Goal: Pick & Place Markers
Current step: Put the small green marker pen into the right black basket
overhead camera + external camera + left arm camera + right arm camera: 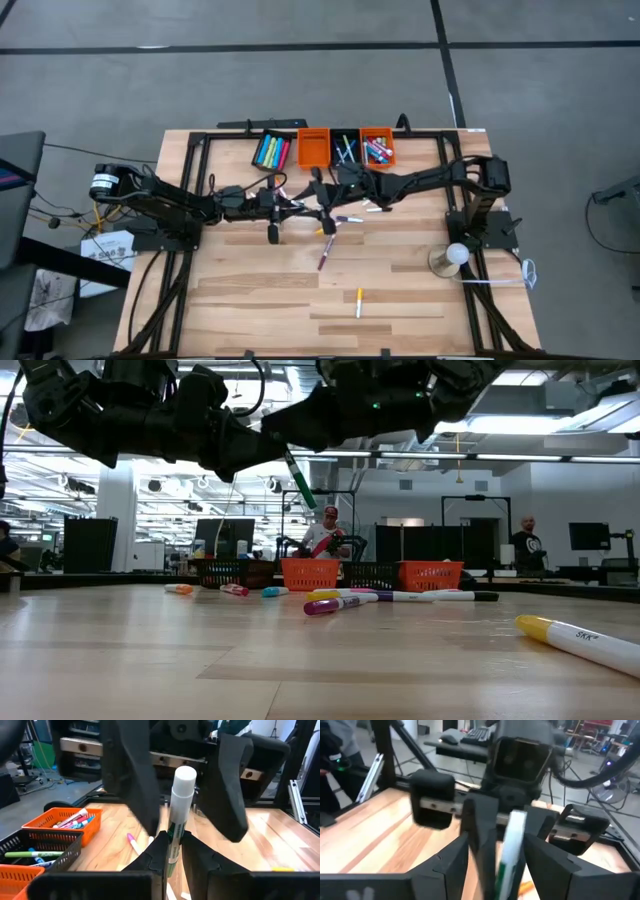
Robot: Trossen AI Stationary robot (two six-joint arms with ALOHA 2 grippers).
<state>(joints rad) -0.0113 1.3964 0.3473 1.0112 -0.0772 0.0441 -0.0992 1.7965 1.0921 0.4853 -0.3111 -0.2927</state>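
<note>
Markers fill the orange bin (67, 822) and black bin (40, 851); left end effector (170, 851) clamps a green marker (179, 810) above the bench (272, 845), right end effector (495, 852) spread around it.

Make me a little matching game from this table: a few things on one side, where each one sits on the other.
Things:
1. green marker
2. yellow marker
3. purple marker
4. orange bin

Places:
A. back edge of the table, beside the black bins
B. alone on the boards near the front
C. held in the air by the left tool
D. lying mid-table under the arms

Pairs: 1-C, 2-B, 3-D, 4-A
</note>
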